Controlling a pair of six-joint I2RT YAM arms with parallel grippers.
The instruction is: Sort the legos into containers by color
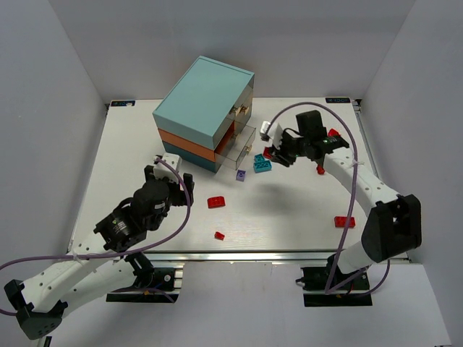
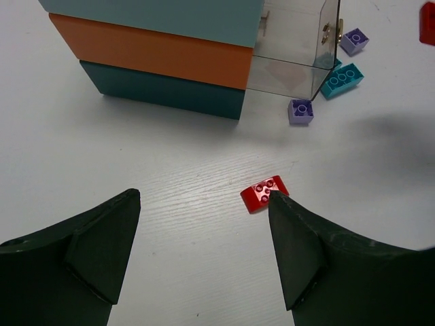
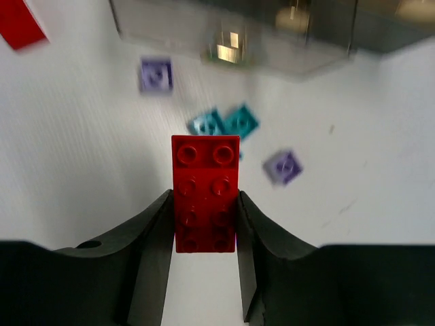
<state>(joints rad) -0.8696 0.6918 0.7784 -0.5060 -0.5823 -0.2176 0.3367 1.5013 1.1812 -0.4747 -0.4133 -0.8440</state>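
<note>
White walls close in a pale wood-grain table [image 1: 289, 217]. Your drawer chest [image 1: 202, 108] stands toward twelve o'clock on it, with its clear drawer [image 1: 240, 144] pulled out on the side facing your right arm. Two teal bricks [image 1: 262, 165] and a lavender brick [image 1: 241, 174] lie just off that drawer, between it and your right gripper [image 1: 281, 153]. That gripper is clamped on a red two-by-four brick [image 3: 205, 193], held above the table with its studs facing the wrist camera and its far end sticking out past the fingertips. Your left gripper [image 2: 204, 197] hangs with its jaws wide apart and nothing between them, and a curved red brick [image 2: 265, 193] lies just beside one fingertip. A small red piece [image 1: 219, 236] sits near the six o'clock edge and another red brick [image 1: 344, 221] toward four o'clock, with bare table between them.
</note>
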